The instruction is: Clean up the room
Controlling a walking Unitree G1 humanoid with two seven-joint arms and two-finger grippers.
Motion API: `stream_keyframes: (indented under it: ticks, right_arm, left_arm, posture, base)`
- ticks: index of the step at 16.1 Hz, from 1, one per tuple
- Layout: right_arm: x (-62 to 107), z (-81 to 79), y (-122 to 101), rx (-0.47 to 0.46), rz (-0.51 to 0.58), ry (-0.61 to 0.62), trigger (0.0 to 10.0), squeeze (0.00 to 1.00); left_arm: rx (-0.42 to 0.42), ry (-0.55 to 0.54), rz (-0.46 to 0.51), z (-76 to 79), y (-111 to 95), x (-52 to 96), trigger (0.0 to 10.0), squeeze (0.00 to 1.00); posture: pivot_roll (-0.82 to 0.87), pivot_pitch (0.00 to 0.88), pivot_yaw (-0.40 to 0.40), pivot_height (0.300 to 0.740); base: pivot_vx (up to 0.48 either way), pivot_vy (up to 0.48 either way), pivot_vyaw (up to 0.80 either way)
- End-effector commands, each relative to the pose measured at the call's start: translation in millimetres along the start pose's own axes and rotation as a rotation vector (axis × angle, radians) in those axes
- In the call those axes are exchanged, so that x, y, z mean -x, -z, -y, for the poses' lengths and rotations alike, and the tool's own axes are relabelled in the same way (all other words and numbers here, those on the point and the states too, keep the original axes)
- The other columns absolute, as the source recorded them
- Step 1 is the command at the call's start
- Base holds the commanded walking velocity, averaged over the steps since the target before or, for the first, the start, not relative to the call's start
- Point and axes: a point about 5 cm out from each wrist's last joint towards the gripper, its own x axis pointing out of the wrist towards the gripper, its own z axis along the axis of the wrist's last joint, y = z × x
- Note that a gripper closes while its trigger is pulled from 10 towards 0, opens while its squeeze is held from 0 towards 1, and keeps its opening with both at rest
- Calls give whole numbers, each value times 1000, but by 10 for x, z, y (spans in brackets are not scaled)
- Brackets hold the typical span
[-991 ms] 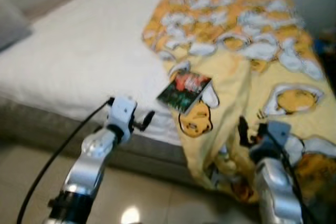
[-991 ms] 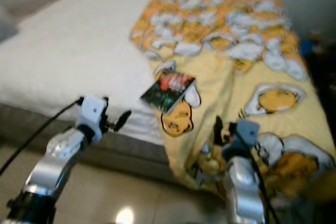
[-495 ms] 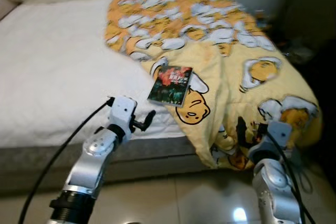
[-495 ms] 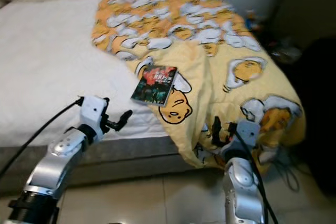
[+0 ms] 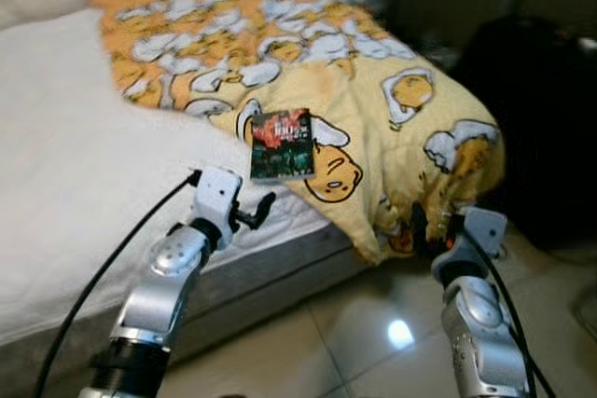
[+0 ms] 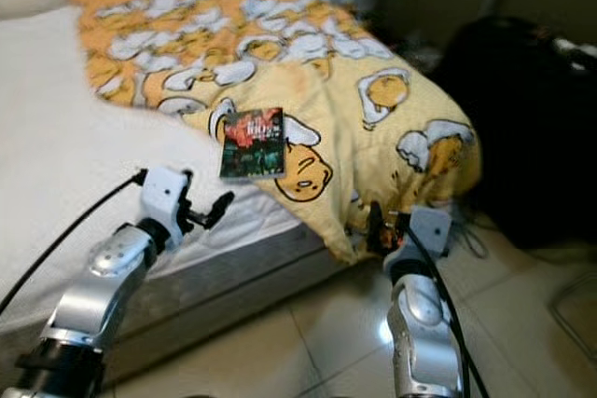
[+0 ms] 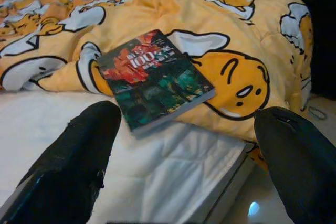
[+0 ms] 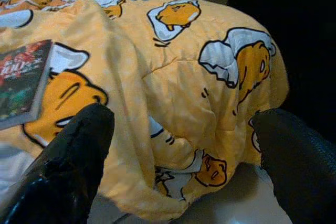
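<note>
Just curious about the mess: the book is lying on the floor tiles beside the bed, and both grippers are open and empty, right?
Not quite. The book lies on the yellow blanket on the bed, as the left eye view shows. Both the left gripper and right gripper are open and empty.

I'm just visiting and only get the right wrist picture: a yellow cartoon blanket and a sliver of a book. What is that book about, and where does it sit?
Observer: I cannot tell what it is about. The book has a red and green cover with "100" on it. It lies flat at the blanket's edge, one corner over the white sheet.
Operator: Is the other hand holding it?
Observer: No. The left hand is open and hovers at the bed's side, short of the book.
Operator: And my hand?
Observer: The right hand hangs low by the blanket's drooping corner, above glossy floor tiles.
</note>
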Motion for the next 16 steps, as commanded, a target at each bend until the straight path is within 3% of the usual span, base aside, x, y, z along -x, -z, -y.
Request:
stream_keyframes:
  ticks: [1, 5, 6, 7, 8, 16]
  right_arm:
    - [-14, -127, -38, -4, 14, -49, 10000, 1000]
    - [-38, -118, -95, -3, 37, -56, 10000, 1000]
    - [-42, -135, -117, -5, 38, -101, 10000, 871]
    - [-47, -137, -130, 8, 40, -111, 10000, 188]
    - [-55, -133, -141, 29, 42, -110, 10000, 0]
    - [-151, -172, -195, 40, 46, -125, 10000, 0]
  left_arm:
    - [-2, -30, 5, -91, -12, 30, 10000, 592]
    - [36, -39, 48, -64, -51, 26, 10000, 588]
    - [30, -48, 61, -67, -70, 24, 10000, 592]
    - [32, -53, 68, -70, -80, 21, 10000, 604]
    - [39, -59, 77, -75, -91, 20, 10000, 616]
    - [42, -122, 85, -137, -100, 18, 10000, 616]
  posture:
    - [-16, 0, 22, 740]
    - [-17, 0, 15, 740]
    - [-17, 0, 12, 740]
    - [-17, 0, 10, 740]
    - [-17, 0, 9, 740]
    - [-10, 0, -13, 740]
  base:
    - [0, 480, -800]
    - [0, 120, -511]
    - [0, 0, 0]
    - [0, 0, 0]
    - [0, 0, 0]
    - [286, 0, 0]
